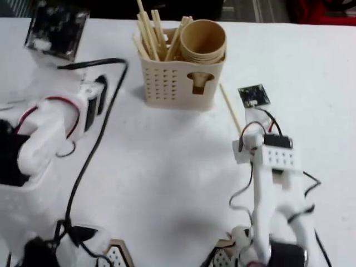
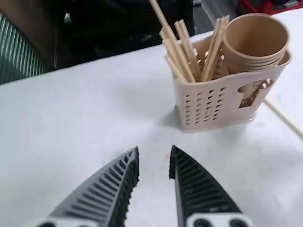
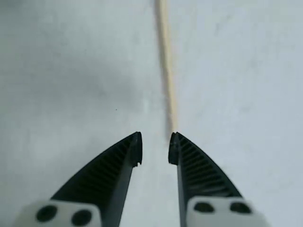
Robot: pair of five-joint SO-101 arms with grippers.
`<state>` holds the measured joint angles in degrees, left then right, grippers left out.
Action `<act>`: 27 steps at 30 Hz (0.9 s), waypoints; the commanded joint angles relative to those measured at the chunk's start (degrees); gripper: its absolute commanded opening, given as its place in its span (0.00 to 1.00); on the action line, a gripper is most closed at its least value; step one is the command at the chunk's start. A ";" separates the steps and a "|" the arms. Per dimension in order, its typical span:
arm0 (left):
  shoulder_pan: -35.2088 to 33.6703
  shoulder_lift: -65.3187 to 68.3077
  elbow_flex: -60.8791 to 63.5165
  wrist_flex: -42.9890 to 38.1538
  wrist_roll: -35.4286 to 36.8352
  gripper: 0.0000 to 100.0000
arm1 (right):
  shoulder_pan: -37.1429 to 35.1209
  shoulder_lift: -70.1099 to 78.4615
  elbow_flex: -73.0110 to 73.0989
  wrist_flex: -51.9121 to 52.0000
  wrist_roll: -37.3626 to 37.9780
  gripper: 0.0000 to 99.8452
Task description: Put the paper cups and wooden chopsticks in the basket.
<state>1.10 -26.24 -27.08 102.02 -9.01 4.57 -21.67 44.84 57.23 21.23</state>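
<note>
There's the right gripper [image 3: 155, 142], jaws slightly apart, at the near end of the loose chopstick [image 3: 166, 71], which runs straight away across the table [image 1: 167, 183] toward the basket [image 1: 167, 83], while the left gripper [image 2: 154, 158], also parted, sits well apart.

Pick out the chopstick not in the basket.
The chopstick lying flat on the table beside the basket, by the right gripper; the other chopsticks stand in it.

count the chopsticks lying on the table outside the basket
1. The chopstick lies on the table right of the basket, its near end at the right arm's open jaws. The arms might hide others.
</note>
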 commanded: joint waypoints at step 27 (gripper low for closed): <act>-20.18 -48.04 94.42 -45.63 -5.36 0.12 | 4.88 26.59 -9.41 -8.04 6.59 0.07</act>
<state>-18.51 -72.66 64.97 59.74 -13.85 9.14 3.65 36.57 50.46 27.03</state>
